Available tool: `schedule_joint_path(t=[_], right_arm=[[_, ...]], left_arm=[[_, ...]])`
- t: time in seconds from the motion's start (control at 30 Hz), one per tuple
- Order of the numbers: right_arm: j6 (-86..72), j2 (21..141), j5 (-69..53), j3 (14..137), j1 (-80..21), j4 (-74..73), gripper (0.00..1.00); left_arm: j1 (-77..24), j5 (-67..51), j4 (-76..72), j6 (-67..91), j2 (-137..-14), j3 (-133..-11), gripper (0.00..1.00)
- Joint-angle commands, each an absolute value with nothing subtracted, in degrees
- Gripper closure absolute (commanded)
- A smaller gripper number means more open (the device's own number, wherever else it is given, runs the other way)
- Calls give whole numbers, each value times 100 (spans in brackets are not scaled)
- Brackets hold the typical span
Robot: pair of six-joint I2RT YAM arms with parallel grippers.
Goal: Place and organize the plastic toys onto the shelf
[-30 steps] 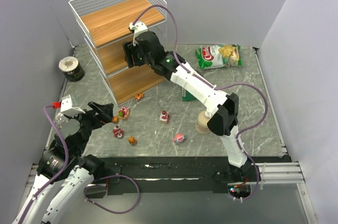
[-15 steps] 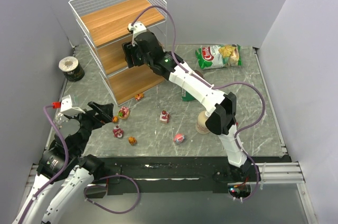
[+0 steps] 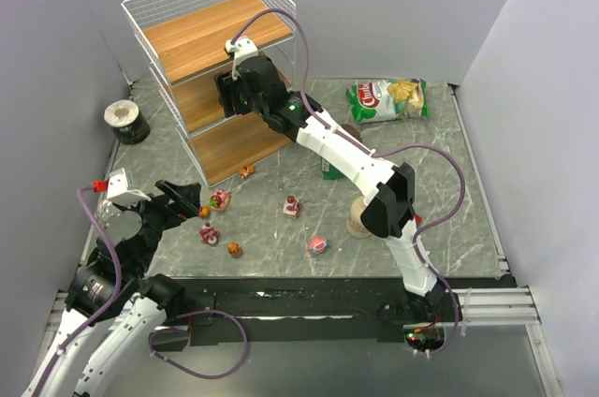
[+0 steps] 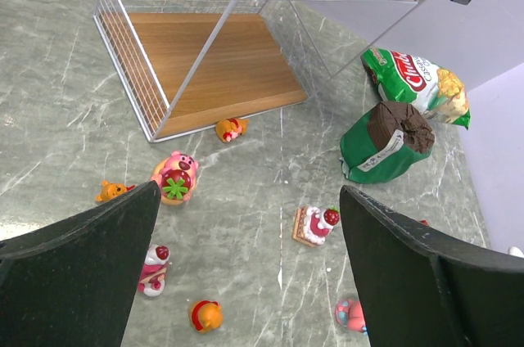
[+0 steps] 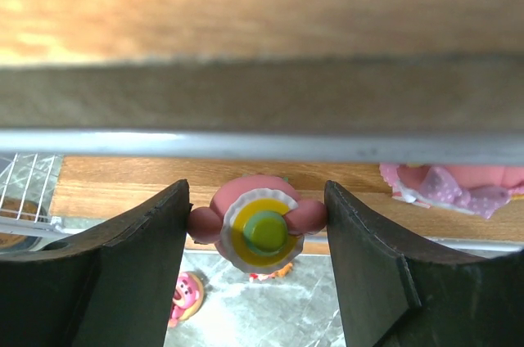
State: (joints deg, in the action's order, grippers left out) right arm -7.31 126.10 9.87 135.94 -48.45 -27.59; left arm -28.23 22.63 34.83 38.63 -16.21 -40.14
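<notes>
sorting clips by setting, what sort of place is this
Likely a robot lab test cell: bare grey walls box in a marble-look table, the left arm and right arm are mounted at its near edge, and a wire shelf stands on it.

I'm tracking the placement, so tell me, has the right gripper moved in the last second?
Yes. In the top view the right gripper has edged slightly left, deeper into the middle tier of the shelf, carrying the pink toy.
</notes>
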Motion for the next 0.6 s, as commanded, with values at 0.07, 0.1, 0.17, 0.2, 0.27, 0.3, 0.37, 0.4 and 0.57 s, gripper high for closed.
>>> schedule_joint_path(t=[0.07, 0.1, 0.17, 0.2, 0.27, 0.3, 0.37, 0.4, 0.57], right_arm=[[-580, 12665, 1204, 13579, -4799, -2347, 66], [-597, 12665, 1204, 13579, -4799, -2329, 66], [-598, 12665, 1213, 13535, -4799, -2233, 65], [-598, 12682, 1222, 13535, -4799, -2224, 64], [-606, 12691, 1239, 13526, -4808, -2180, 64], [-615, 12700, 1239, 13518, -4799, -2162, 63], [-607, 12700, 1257, 13456, -4825, -2075, 62], [-606, 12718, 1274, 13456, -4825, -2066, 62], [-589, 12805, 1292, 13544, -4825, -2083, 60]], left_arm=[[-2839, 2382, 3393, 3894, -1591, -4043, 4], [-2839, 2382, 3393, 3894, -1591, -4043, 4], [-2839, 2382, 3393, 3894, -1600, -4043, 4], [-2839, 2382, 3393, 3894, -1591, -4043, 3], [-2839, 2391, 3393, 3894, -1591, -4043, 4], [-2839, 2382, 3393, 3894, -1591, -4043, 4], [-2830, 2391, 3393, 3894, -1582, -4043, 3], [-2839, 2391, 3393, 3894, -1582, -4043, 4], [-2839, 2391, 3393, 3894, -1582, -4043, 3]])
